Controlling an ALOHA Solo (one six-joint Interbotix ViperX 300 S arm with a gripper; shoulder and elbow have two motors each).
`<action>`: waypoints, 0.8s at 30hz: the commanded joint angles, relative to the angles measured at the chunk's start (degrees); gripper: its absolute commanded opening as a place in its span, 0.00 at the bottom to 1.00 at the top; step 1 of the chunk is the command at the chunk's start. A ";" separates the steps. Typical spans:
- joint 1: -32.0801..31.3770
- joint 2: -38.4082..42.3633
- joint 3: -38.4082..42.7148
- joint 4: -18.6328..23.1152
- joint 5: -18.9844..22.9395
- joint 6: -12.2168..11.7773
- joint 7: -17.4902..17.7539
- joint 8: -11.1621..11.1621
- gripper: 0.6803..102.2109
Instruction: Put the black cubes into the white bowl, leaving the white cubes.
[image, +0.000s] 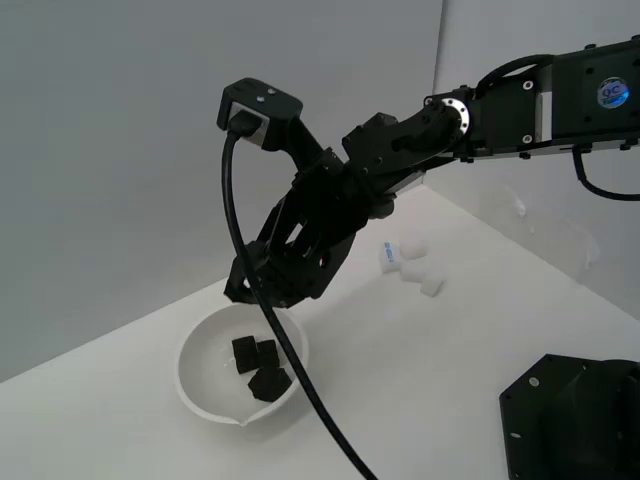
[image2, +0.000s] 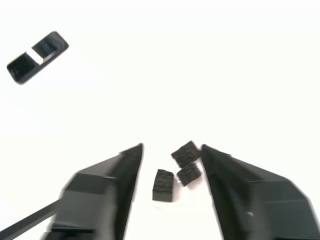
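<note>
We see the white table (image: 420, 370) carrying the white bowl (image: 205, 392), which sits toward seven o'clock of the exterior view. Above the bowl's rim hangs the gripper (image2: 172, 165), its fingers spread and holding nothing. Three black cubes (image: 258, 365) lie clustered inside the bowl, touching one another. The white cubes (image: 412, 265) rest well apart on the table, toward two o'clock from the bowl.

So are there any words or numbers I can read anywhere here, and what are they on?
Round blue sticker on the robot arm: it has writing, but too blurred to read.
Blue mark on one white cube: too small to read.
Nothing else shows any writing.
</note>
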 joint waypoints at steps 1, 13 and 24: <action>2.11 4.22 4.75 0.35 0.00 0.18 0.53 0.62 0.27; 13.54 18.98 19.25 9.40 9.14 2.90 0.53 0.79 0.02; 21.62 35.42 35.95 19.16 19.16 5.54 1.49 0.79 0.02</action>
